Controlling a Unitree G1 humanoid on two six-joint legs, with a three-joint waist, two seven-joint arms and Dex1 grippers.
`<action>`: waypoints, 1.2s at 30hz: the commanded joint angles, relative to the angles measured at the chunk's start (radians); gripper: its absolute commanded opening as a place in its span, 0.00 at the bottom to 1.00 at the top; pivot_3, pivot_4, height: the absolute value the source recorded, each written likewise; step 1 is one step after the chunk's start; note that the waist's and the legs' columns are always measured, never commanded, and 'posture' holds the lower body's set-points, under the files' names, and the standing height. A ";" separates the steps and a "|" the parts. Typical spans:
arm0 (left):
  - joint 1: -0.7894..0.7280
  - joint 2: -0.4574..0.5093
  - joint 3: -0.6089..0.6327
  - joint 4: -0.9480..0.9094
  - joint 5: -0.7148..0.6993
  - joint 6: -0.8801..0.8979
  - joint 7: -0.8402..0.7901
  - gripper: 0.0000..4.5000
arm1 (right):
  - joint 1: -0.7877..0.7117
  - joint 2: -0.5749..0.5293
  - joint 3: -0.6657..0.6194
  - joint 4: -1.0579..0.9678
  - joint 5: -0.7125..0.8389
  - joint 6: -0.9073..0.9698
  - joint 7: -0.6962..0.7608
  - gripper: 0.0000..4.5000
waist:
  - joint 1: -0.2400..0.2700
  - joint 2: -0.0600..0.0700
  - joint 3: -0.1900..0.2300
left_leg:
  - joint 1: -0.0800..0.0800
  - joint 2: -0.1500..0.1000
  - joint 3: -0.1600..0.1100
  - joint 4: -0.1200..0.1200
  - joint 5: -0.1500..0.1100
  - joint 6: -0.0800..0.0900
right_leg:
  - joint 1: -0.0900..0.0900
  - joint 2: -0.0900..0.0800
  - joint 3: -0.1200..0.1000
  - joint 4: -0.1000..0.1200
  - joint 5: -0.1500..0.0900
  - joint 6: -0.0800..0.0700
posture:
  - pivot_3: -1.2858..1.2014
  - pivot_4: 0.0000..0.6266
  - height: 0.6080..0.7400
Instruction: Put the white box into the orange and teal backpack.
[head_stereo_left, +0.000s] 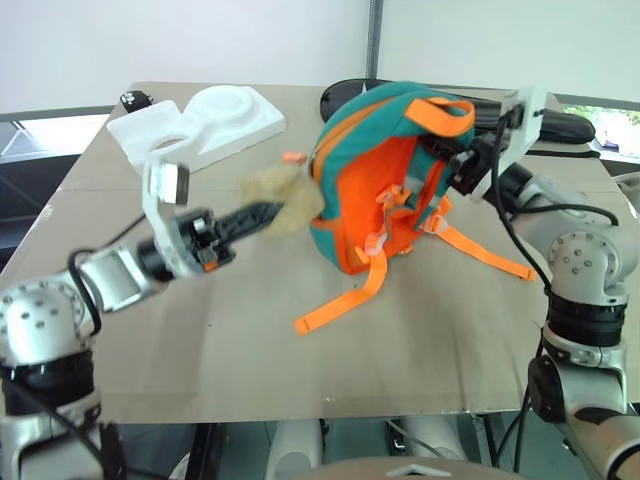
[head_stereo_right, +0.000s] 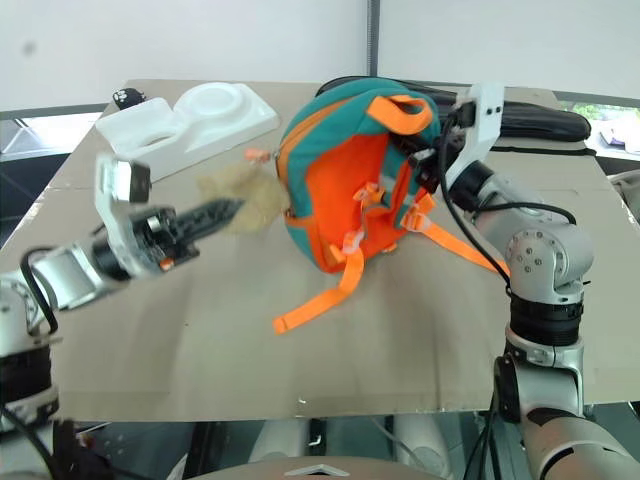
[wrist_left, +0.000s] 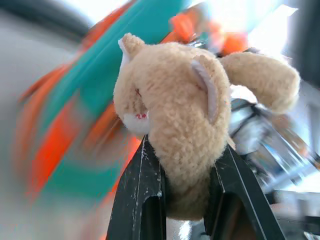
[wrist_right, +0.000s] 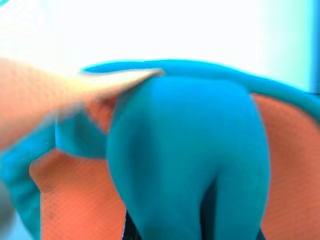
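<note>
The orange and teal backpack (head_stereo_left: 370, 200) stands tilted near the middle of the table, straps trailing toward me. Its beige plush toy (head_stereo_left: 285, 200) hangs off its left side. My left gripper (head_stereo_left: 265, 215) is shut on that plush toy (wrist_left: 180, 125), whose body is pinched between the two black fingers (wrist_left: 140, 200). My right gripper (head_stereo_left: 445, 165) is at the backpack's upper right, by the orange handle, shut on a fold of teal fabric (wrist_right: 185, 150). The white box is at the table's back left.
A chunky white styrofoam piece (head_stereo_left: 200, 122) lies at the table's back left, with a small black object (head_stereo_left: 135, 100) beside it. A long black bag (head_stereo_left: 560, 125) lies along the back right. The brown table top (head_stereo_left: 230, 340) extends toward me.
</note>
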 joint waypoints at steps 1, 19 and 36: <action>0.097 -0.007 -0.031 0.083 0.237 -0.091 0.049 0.06 | -0.081 -0.007 -0.204 0.064 -0.017 -0.093 -0.192 0.00 | 0.006 0.000 0.000 | 0.000 0.000 0.000 -0.001 0.000 0.000 | 0.000 0.000 0.000 0.000 0.000 0.000 | 0.52 0.24 1.00; 0.023 -0.165 -0.293 -0.034 0.868 -0.711 -0.247 0.05 | 0.269 -0.333 0.096 -0.200 -0.198 -0.181 0.232 0.32 | 0.023 0.000 -0.001 | 0.000 -0.001 0.003 -0.001 0.000 0.000 | 0.001 -0.002 0.001 -0.002 -0.002 -0.004 | 0.52 0.24 1.00; 0.510 -0.012 0.059 -0.231 0.858 -0.766 -0.468 0.97 | 1.032 -0.576 -0.376 -0.306 -0.165 -0.327 0.757 1.00 | 0.024 0.000 -0.001 | 0.004 0.000 0.002 -0.001 0.000 0.000 | 0.004 -0.002 0.000 -0.005 -0.003 -0.003 | 0.52 0.24 1.00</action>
